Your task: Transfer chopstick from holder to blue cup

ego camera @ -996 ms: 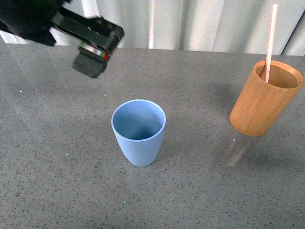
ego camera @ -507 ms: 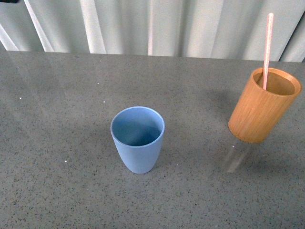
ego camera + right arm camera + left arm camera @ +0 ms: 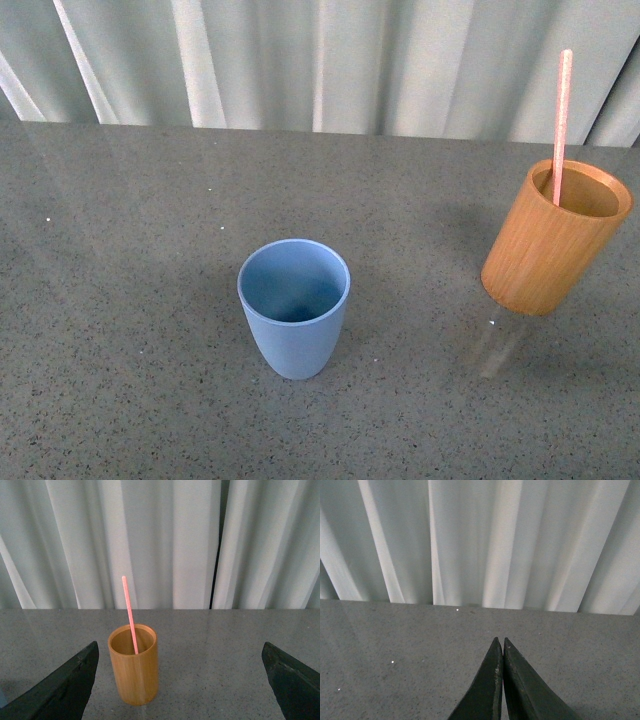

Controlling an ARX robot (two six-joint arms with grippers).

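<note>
The chopstick [image 3: 561,125] is seen standing in the holder [image 3: 545,250], well apart from the blue cup [image 3: 294,310] — the jaws of the right gripper [image 3: 180,650] are spread wide facing it, those of the left gripper [image 3: 500,645] pressed together on nothing. Were the thin stick pinched off-centre or dragged against the holder's edge, it could be dropped or the holder tipped. Its lower part is hidden inside the holder.

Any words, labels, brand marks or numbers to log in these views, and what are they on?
None readable. The blue cup, the holder, the chopstick, the table and the curtain all show plain surfaces, with no print, sticker or number in any of the three views.
</note>
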